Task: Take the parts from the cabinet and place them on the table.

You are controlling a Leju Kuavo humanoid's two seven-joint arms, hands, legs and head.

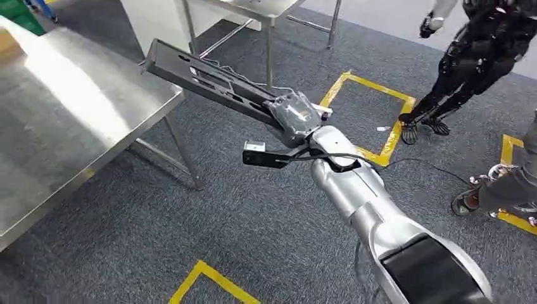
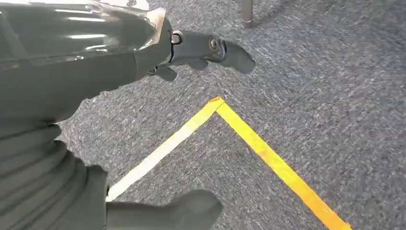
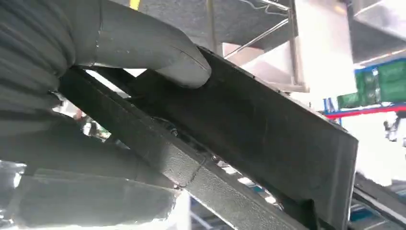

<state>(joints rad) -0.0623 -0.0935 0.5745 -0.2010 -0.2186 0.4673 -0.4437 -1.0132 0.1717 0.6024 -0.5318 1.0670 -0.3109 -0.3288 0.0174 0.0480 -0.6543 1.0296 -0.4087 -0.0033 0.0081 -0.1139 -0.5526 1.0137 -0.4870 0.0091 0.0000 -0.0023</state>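
Grey carpet floor with yellow tape squares marked on it, and a shiny steel table sits off to the left of the robot's right hand. That hand is wrapped around one end of a long dark metal part, a flat channel-looking piece with slots in it. The part sticks out up and away from the hand, and its far end hangs over the near corner of the table without touching it as far as the head view shows. In the right wrist view the thick grey thumb presses down on the flat face of the part, so it's a firm grip. The left hand hangs over the carpet above a corner of yellow tape, fingers apart, nothing in it. A second steel table stands beyond the part, and another dark humanoid robot stands way off to the right of the hand.
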